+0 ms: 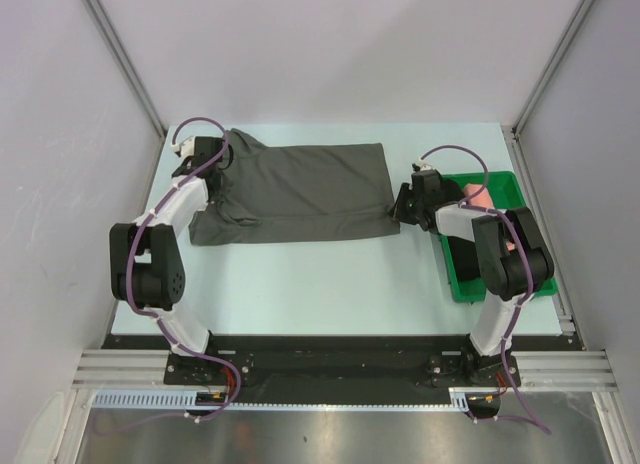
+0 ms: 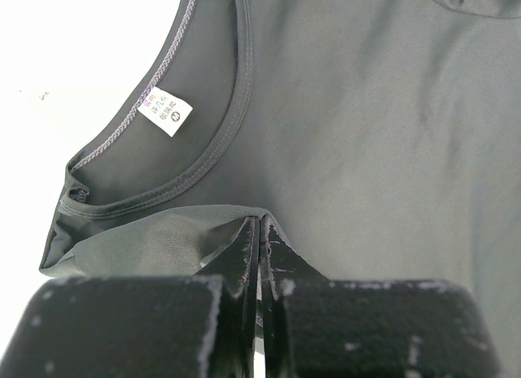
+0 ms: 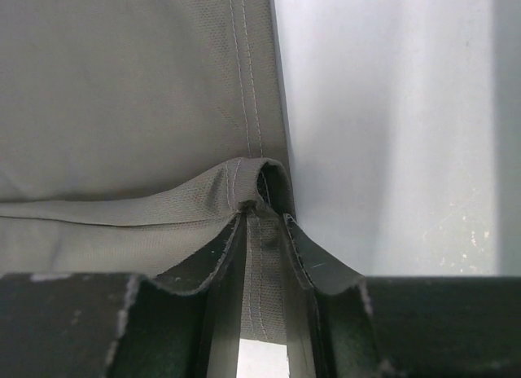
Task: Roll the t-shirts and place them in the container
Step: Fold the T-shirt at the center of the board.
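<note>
A dark charcoal-grey t-shirt (image 1: 300,189) lies folded into a long flat strip across the back of the table. My left gripper (image 1: 213,162) is at its neck end. In the left wrist view that gripper (image 2: 262,225) is shut, pinching a tented fold of cloth just below the collar, near the white neck label (image 2: 165,112). My right gripper (image 1: 400,209) is at the shirt's near right corner. Up close, it (image 3: 264,211) is closing on the stitched hem (image 3: 248,109), which bunches up between its fingers. A salmon-pink roll (image 1: 477,196) and a black roll (image 1: 462,252) lie in the tray.
A green plastic tray (image 1: 500,177) sits at the right edge of the table, partly under my right arm. Pale table surface (image 1: 320,284) stretches in front of the shirt. White walls close in the back and both sides.
</note>
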Controlling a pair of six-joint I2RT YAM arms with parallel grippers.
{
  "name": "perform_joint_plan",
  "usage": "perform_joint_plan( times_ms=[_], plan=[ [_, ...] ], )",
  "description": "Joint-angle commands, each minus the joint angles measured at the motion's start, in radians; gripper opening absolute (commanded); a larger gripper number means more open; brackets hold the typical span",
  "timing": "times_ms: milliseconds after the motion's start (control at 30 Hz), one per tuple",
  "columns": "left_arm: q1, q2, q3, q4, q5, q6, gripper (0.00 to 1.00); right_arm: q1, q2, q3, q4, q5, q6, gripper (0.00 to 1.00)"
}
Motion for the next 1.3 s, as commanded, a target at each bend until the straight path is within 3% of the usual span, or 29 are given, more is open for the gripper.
perform_joint_plan(
  times_ms=[0,100,233,433,1267],
  plan=[
    [0.004,-0.009,0.038,0.016,-0.004,0.013,0.00,0.008,0.011,0.010,0.042,0.019,-0.011,0.25],
    [0.004,-0.009,0.038,0.017,-0.003,0.010,0.00,0.008,0.012,0.015,0.041,0.021,-0.013,0.22],
    [0.004,-0.011,0.040,0.016,-0.001,0.012,0.00,0.008,-0.002,0.023,0.028,0.028,-0.016,0.09],
    [0.004,-0.023,0.040,0.011,-0.010,0.015,0.00,0.011,-0.072,0.024,-0.010,0.059,-0.028,0.00],
    [0.011,0.012,0.101,0.007,-0.056,0.059,0.01,-0.023,-0.080,0.024,0.007,0.079,-0.036,0.00]
  ],
)
